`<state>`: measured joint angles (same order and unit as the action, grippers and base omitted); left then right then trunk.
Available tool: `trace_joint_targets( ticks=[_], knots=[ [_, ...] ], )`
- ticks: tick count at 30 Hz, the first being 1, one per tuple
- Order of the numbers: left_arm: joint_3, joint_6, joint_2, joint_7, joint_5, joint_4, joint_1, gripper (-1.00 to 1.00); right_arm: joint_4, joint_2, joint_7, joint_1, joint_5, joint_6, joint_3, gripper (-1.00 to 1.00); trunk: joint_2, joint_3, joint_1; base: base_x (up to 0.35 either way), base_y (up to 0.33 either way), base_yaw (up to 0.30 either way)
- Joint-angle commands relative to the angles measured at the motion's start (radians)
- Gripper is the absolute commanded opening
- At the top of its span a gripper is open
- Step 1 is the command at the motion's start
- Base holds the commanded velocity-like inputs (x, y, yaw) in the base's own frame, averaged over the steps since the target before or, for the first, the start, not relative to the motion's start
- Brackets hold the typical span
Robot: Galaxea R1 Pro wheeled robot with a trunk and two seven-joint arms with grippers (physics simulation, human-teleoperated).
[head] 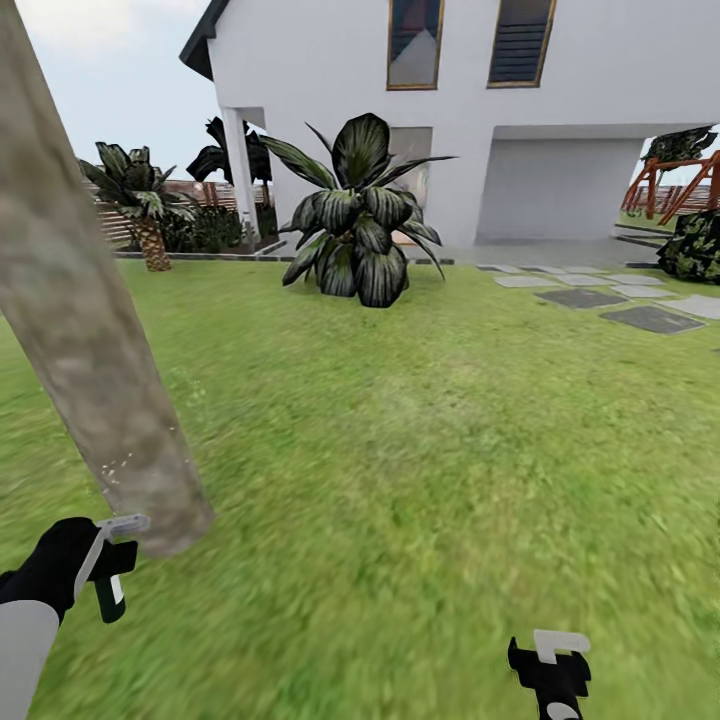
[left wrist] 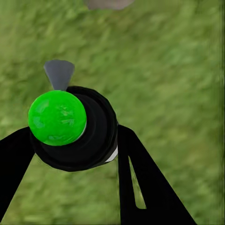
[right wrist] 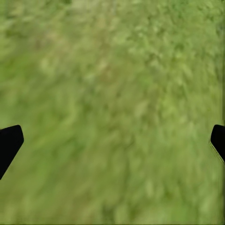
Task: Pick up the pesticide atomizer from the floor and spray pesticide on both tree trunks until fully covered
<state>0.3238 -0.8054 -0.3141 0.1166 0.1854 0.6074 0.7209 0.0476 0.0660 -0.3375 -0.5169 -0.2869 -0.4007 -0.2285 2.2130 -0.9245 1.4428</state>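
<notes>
Head view gives me a thick, smooth, mottled grey-brown tree trunk [head: 85, 330] leaning across the left, its foot in rough green lawn [head: 420, 450]. My left pincer [head: 108, 560] sits just beside that foot, clamped on the sprayer [left wrist: 75, 129], a stubby round black body with a glossy green knob and a grey nozzle. My right pincer [head: 552, 672] hangs over grass, fingers [right wrist: 9, 143] wide apart. Beyond stand a broad-leaved striped plant [head: 358, 215], flat grey stepping stones [head: 620, 300] and a white house [head: 470, 110]. No writing is readable.
</notes>
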Motion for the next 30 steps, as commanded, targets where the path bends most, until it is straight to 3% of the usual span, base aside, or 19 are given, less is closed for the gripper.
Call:
trace_joint_targets(
  ticks=[1,9,30],
  knots=[
    [0.000,0.000,0.000,0.000,0.000,0.000,0.000,-1.00,0.000,0.000,0.000,0.000,0.000,0.000,0.000,1.00,0.000,0.000,0.000,0.159,-0.260,0.000],
    [0.004,0.000,-0.002,0.000,0.002,0.001,0.000,-1.00,0.000,-0.001,0.000,0.000,0.000,-0.001,0.000,1.00,0.000,0.000,0.000,0.155,-0.260,0.031],
    [0.005,0.000,-0.001,-0.005,0.000,0.003,0.000,-1.00,-0.001,-0.002,0.000,0.000,0.000,0.000,0.001,1.00,0.000,0.000,0.000,0.153,-0.259,0.270]
  ],
)
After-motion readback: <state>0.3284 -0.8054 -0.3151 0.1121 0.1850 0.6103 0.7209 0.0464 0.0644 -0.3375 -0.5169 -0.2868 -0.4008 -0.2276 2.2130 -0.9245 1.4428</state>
